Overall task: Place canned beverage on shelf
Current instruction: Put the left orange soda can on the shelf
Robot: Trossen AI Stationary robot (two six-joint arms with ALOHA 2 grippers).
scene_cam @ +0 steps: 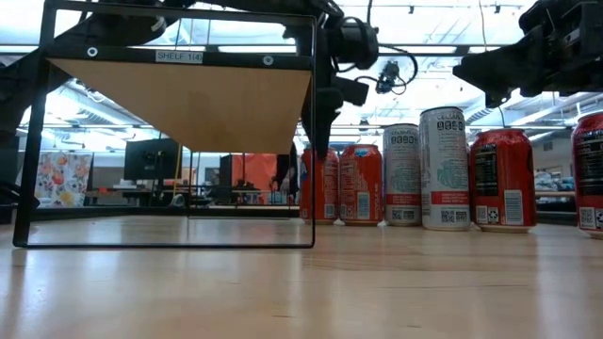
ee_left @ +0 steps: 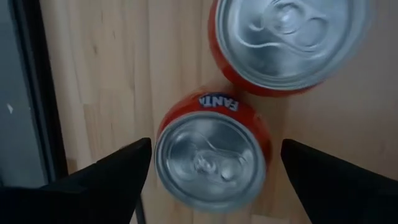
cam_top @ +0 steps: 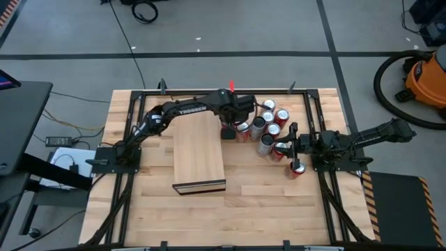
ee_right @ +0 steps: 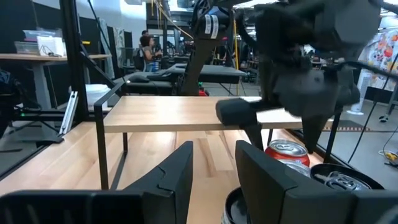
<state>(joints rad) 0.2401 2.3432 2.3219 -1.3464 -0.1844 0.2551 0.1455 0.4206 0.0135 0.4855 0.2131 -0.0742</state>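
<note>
Orange Fanta can (ee_left: 211,158) upright on tabletop just beside shelf (cam_top: 198,155), between spread fingers of left gripper (ee_left: 211,174); right gripper (cam_top: 291,143), fingers narrowly apart, empty, farther from shelf, beyond can cluster (cam_top: 268,129)

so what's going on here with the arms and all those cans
The left tool hangs open right over an orange Fanta can, one finger on each side, not yet closed on it. That can stands in a cluster of cans beside the raised wooden shelf, whose top is bare. The right tool waits at the cluster's other side, holding nothing that shows.
</note>
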